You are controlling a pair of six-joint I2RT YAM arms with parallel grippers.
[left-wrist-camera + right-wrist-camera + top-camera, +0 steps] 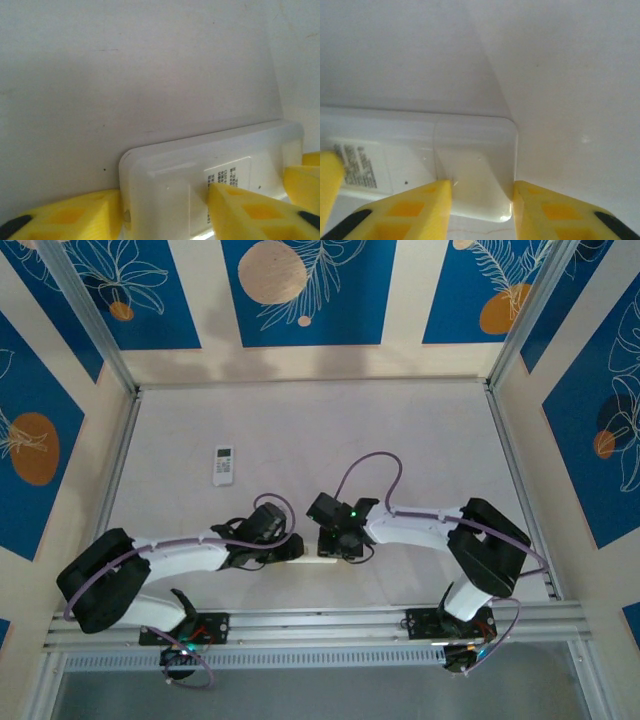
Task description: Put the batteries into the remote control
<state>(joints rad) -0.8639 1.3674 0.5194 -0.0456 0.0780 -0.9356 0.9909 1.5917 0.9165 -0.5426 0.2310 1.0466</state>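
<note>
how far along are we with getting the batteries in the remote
Early. Done: the remote has its back, with the label, facing the grippers. In hand: the left gripper is at one end, the right gripper at the battery cover; a firm clamp can't be confirmed. Left: that cover looks still closed, so opening it and loading the batteries remain. A second remote lies apart.

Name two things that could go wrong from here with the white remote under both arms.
Both arms' jaws crowd the same white remote, so they may collide. The end panel, likely the battery cover, looks closed; pushing it could slide the remote across the table.
</note>
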